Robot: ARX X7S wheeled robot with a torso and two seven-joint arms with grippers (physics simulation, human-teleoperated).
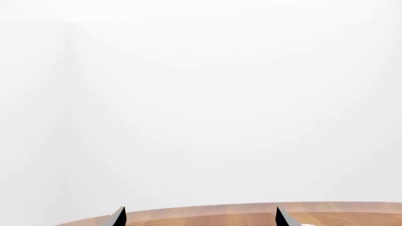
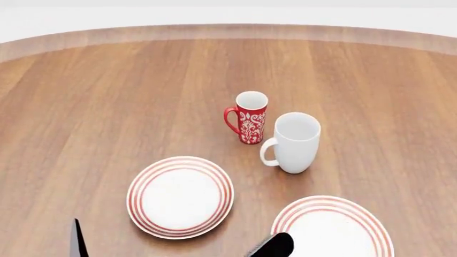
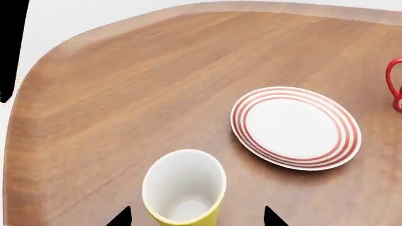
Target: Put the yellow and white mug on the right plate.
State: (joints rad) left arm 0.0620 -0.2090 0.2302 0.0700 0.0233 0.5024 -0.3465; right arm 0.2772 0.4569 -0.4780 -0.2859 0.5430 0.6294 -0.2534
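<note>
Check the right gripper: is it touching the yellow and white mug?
Apart. The right wrist view shows the yellow and white mug between the open jaws of the right gripper, with bare table visible on both sides.

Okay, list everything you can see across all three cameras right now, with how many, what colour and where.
table: one, brown wood, under everything.
left plate: one, white with red rings, near side of the table, bare.
right plate: one, same pattern, near right, bare, partly cut off by the head view's edge.
red mug: one, red with white pattern, upright at mid-table.
white mug: one, plain white, upright just right of the red mug.
yellow and white mug: one, white outside with a yellow lower part, seen only in the right wrist view, between the right jaws.
left gripper: black, jaws apart, nothing between them.
right gripper: black, jaws flanking the yellow and white mug; grip unclear.
</note>
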